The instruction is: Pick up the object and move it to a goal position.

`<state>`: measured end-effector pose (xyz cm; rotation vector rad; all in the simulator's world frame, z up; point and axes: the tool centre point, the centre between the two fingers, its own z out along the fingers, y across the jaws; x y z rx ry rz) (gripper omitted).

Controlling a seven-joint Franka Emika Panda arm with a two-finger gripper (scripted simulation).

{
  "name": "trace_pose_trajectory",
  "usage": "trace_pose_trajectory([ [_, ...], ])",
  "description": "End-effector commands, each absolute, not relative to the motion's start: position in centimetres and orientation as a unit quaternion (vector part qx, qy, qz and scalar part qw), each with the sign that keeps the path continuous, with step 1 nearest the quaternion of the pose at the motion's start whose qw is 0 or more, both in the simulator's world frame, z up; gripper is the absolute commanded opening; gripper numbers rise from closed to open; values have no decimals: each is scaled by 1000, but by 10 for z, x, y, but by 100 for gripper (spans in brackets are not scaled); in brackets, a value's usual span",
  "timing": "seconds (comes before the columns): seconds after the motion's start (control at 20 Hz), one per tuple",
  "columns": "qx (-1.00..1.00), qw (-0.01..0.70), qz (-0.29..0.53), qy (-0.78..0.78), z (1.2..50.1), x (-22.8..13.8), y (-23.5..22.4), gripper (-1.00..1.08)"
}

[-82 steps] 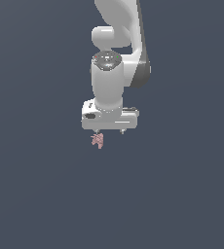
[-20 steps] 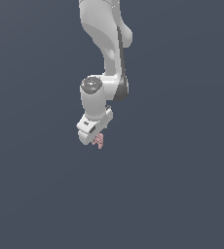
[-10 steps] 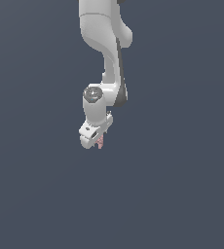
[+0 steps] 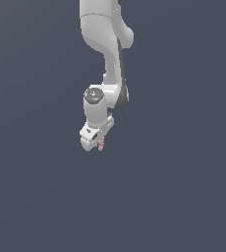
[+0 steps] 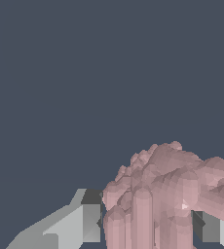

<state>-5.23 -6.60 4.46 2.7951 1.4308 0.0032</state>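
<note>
The end effector (image 4: 99, 142) is closed on the pink lump (image 4: 101, 143), which still rests on the ground just below the arm's wrist (image 4: 94, 96). Its jagged shape probably gives poor contact; a jolt during the lift might drop it.

Object (image 4: 101, 144) wedged between the end effector (image 4: 99, 143) fingers, still on the ground below the arm (image 4: 104, 34)

So the only surface here is a flat, dark slate-blue ground (image 4: 183, 197) that fills both views edge to edge. No seams, edges or markings on it. As far as I can tell nothing but the pink lump lies on it anywhere, from 12 o'clock round to 6, though there's no shadow to judge contact by.
</note>
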Motion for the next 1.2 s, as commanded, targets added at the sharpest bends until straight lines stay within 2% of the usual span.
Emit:
trace_pose_trajectory([
  [0.0, 890, 0, 0, 456, 43, -53, -66, -100],
  [0.6, 890, 1, 1, 456, 71, -61, -61, -100],
  [1.15, 890, 1, 0, 456, 150, -85, -46, -100],
])
